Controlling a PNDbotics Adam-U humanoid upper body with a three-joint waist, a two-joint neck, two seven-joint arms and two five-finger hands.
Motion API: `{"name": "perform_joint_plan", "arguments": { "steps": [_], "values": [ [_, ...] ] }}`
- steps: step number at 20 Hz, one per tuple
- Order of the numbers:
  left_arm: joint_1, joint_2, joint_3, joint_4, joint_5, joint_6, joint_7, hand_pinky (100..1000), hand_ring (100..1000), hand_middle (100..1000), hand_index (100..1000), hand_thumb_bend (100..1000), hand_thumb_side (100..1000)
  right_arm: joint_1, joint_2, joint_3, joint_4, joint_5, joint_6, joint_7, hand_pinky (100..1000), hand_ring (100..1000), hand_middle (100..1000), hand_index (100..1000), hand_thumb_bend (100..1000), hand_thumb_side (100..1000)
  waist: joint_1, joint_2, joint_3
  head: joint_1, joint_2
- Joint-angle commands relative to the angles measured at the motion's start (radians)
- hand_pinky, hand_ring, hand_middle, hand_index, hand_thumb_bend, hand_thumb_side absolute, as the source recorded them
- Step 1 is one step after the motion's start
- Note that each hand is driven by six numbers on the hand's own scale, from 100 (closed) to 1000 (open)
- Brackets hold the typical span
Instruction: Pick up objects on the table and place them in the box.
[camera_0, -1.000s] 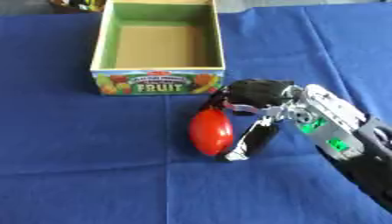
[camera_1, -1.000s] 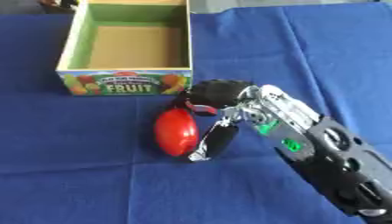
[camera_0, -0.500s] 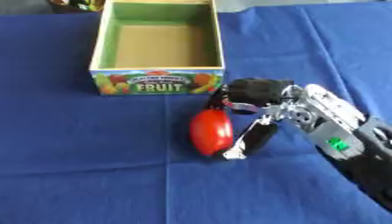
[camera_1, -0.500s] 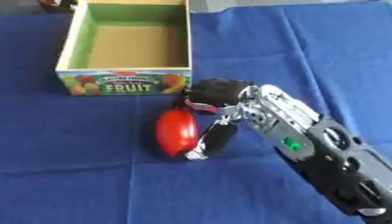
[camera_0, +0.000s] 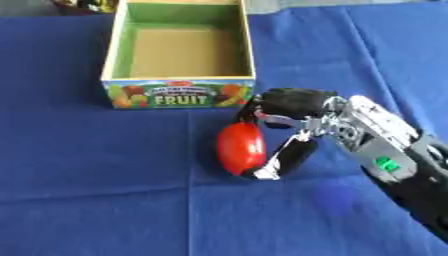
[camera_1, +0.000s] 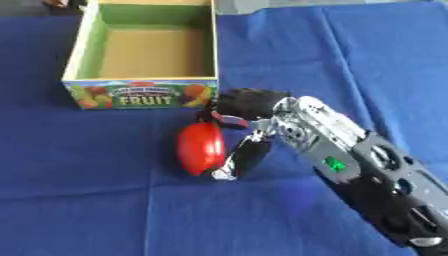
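My right hand (camera_0: 302, 117) curls around the smooth red oval fruit (camera_0: 241, 148), fingers (camera_0: 284, 160) over its top, thumb against its lower right side. It lies on the blue cloth (camera_0: 105, 190). Just beyond my hand stands the open cardboard fruit box (camera_0: 179, 93).

A glossy red oval object (camera_0: 241, 148) lies lengthwise on the blue-covered table (camera_0: 96, 175), around its middle and just in front of the box (camera_0: 179, 52). The box is open-topped, with green inner walls, a brown floor and "FRUIT" printed on its front, standing near the far edge.
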Motion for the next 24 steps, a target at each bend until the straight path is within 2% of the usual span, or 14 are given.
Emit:
{"name": "perform_joint_plan", "arguments": {
  "steps": [1,3,11,18,24],
  "values": [
    [-0.002,0.007,0.001,-0.019,0.000,0.002,0.002,425,573,625,792,100,1000,-0.005,-0.023,-0.017,-0.022,-0.013,0.012,-0.013,476,582,458,530,167,451,-0.001,-0.028,-0.001,-0.002,-0.005],
    [-0.001,0.007,0.001,-0.019,0.000,0.003,0.003,425,573,625,792,100,1000,-0.002,-0.027,-0.021,-0.028,-0.017,0.018,-0.023,451,568,429,497,101,442,-0.001,-0.029,-0.003,0.001,-0.003],
    [0.003,0.009,0.001,-0.019,0.000,0.006,0.003,426,572,625,792,100,1000,0.006,-0.047,-0.044,-0.065,-0.057,0.063,-0.058,400,544,392,459,100,437,0.001,-0.034,-0.011,0.005,0.002],
    [0.012,0.016,0.002,-0.019,-0.002,0.008,0.004,426,572,626,792,100,1000,0.020,-0.122,-0.068,-0.138,-0.046,0.079,-0.056,394,536,386,450,100,412,-0.004,-0.046,-0.024,0.020,0.014],
    [0.015,0.021,0.002,-0.019,-0.005,0.008,0.003,426,572,627,792,100,1000,0.018,-0.186,-0.125,-0.206,-0.119,0.121,-0.086,394,538,382,448,100,413,-0.009,-0.051,-0.026,0.031,0.017]
  ]
}}
